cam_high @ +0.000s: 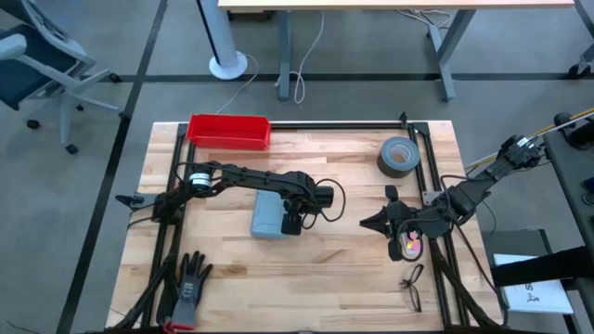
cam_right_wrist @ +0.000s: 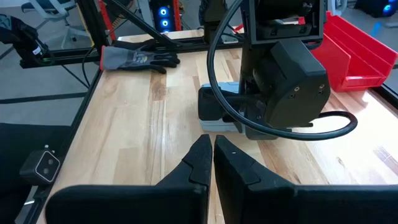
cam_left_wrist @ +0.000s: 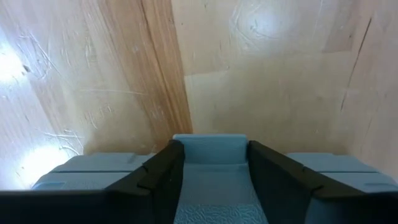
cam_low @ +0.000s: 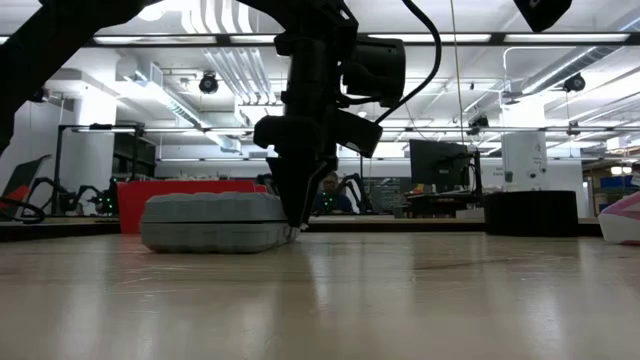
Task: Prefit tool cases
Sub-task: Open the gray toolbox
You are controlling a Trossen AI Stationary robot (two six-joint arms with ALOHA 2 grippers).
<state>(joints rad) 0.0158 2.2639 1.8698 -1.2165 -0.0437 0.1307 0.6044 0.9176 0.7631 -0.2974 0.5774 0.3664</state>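
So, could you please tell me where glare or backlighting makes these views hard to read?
Low view: bright ceiling lights leave the left tool and its arm a dark silhouette beside the grey-blue case. Left wrist view: pale glare patches on the wooden table. High view: evenly lit.

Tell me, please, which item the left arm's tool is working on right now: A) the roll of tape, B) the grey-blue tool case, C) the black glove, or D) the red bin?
B: the left tool straddles the latch tab of the grey-blue tool case at mid-table, fingers on either side.
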